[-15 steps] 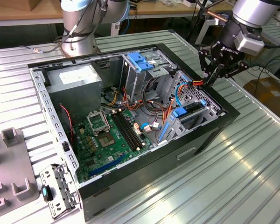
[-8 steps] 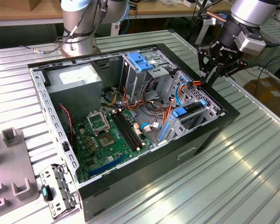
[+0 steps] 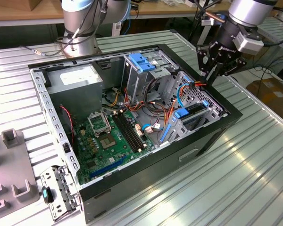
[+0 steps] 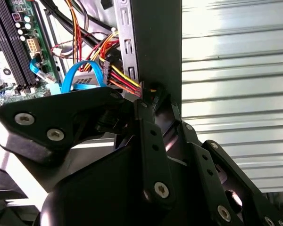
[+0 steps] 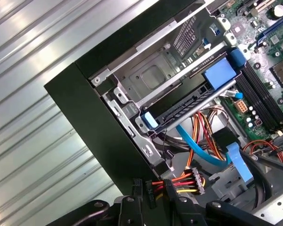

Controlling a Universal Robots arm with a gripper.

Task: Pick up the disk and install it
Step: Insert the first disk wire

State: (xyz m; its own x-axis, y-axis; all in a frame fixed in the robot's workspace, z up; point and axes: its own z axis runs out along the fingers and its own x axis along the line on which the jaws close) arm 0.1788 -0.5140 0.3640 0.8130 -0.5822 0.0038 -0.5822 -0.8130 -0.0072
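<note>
So, low-centre in the first wrist view your gripper (image 5: 152,187) is part open at the power cable (image 5: 191,181), probably to feed the disk (image 5: 188,101) sitting in its bay (image 5: 151,77).

The exterior view looks down on the whole open computer case (image 3: 146,181). Both wrist views hang close above its drive-bay corner, sharing the power connector (image 4: 114,74) (image 5: 194,181).

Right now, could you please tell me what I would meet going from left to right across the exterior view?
grey fixture plate → power-supply box → blue-capped metal cage → hand
</note>
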